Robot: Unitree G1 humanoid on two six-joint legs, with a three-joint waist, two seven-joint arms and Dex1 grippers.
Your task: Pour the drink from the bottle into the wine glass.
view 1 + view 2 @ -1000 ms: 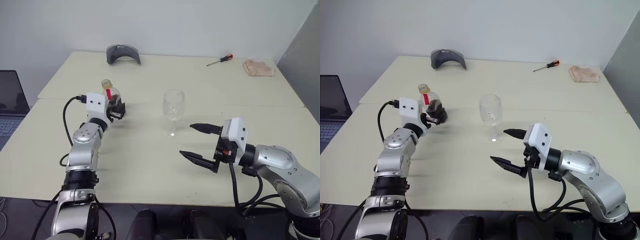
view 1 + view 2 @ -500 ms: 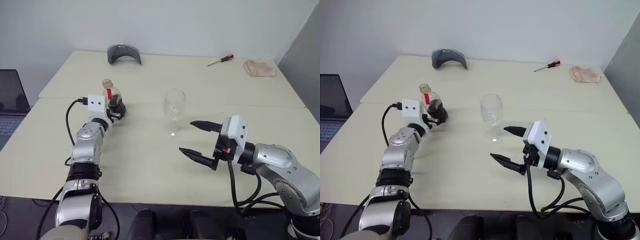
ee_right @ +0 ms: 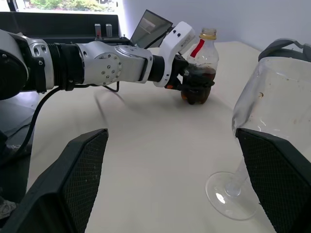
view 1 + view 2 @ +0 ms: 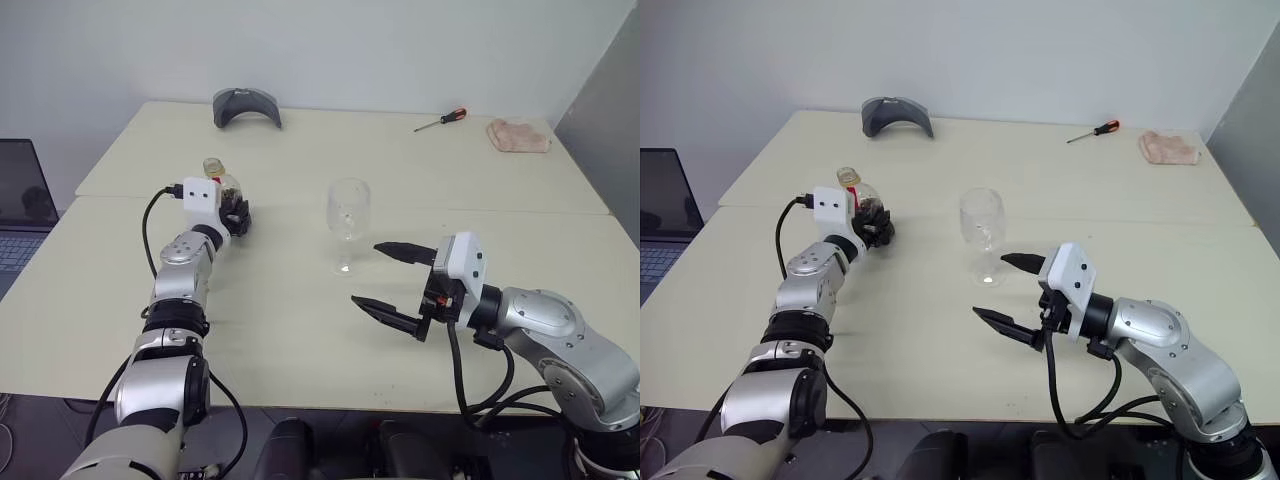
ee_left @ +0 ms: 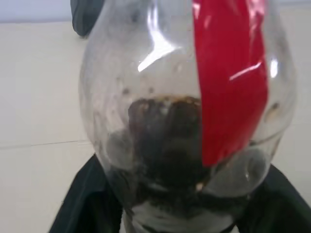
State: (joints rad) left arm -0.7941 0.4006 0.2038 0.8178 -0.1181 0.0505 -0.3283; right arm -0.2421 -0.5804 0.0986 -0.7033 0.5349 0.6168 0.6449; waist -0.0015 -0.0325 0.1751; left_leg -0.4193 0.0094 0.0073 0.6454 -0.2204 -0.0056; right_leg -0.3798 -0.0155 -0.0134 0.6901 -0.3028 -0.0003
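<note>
Bottle (image 4: 226,192) upright, frame left-center, L gripper (image 4: 236,214) clamped on it; glass (image 4: 347,222) mid-frame; R gripper (image 4: 392,282) jaws apart, lower right.

The left arm reaches far forward, its left gripper (image 3: 194,82) clamped around something — the right gripper (image 4: 392,280) hangs level, fingers (image 3: 80,182) spread wide, nothing between them.

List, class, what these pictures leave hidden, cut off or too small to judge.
- Bottle: head views, its lower body hidden behind the left end effector.
- Bottle cap: left wrist view, cut off by the top edge.
- Drink: left wrist view, a red label strip covers part of it.
- Wine glass: right wrist view, bowl cut off by the right edge.
- Screwdriver: head views, tip too small to read.
</note>
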